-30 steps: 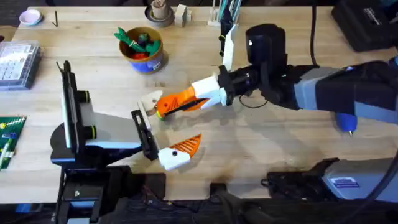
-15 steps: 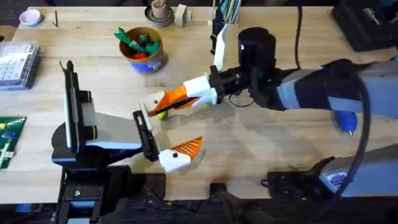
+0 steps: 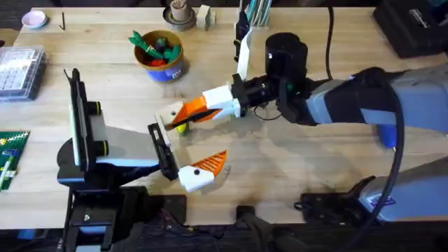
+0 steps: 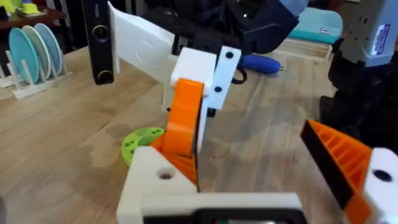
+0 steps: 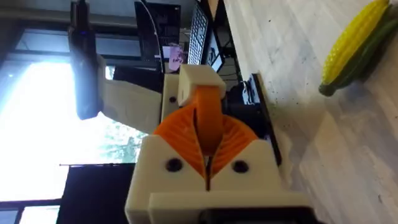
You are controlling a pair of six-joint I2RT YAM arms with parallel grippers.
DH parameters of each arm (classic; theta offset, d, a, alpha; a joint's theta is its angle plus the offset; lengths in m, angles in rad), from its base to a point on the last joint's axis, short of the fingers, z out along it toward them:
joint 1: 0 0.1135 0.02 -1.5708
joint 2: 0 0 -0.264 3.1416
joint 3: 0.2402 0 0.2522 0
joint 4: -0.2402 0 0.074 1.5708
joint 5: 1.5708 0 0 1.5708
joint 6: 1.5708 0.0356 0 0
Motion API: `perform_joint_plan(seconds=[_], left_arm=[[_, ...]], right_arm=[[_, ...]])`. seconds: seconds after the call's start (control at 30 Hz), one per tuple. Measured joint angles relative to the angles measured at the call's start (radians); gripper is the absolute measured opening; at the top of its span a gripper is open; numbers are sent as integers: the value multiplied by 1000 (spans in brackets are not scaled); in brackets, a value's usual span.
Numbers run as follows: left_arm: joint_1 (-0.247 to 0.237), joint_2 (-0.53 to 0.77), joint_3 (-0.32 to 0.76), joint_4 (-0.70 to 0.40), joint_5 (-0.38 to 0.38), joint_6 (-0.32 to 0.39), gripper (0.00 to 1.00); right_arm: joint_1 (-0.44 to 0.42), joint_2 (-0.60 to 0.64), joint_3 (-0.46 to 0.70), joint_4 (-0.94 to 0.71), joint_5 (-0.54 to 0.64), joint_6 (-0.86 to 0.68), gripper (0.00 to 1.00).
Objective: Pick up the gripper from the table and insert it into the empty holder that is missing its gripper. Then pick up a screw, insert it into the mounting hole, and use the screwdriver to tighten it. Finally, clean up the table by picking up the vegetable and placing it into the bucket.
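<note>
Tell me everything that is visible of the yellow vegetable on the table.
The vegetable is a small toy corn cob, yellow with rows of kernels and a green husk along one side, plastic by its look. It lies flat and whole on the wooden table, nothing touching it. Overhead, it peeks out beside the right pincer.

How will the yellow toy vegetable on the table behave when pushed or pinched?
The vegetable looks rounded and oblong, so a nudge would probably roll it. Its glossy moulded surface suggests light, stiff plastic that might slip from a shallow pinch.
</note>
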Motion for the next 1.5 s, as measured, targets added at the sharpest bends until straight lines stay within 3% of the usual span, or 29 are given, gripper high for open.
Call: perform_joint_plan(seconds=[0.47, 0.87, 1.33, 1.5], left_arm=[[11, 0, 0, 7, -42, 0, 993], [11, 0, 0, 6, -32, 1, 993], [0, 0, 0, -4, 33, 20, 993], [-16, 0, 0, -12, 76, 24, 993]], right_arm=[[32, 0, -2, 53, 100, 33, 7], [23, 5, -2, 54, 57, 36, 19], [5, 13, -2, 47, -59, 34, 251], [17, 15, -2, 48, -94, 27, 452]])
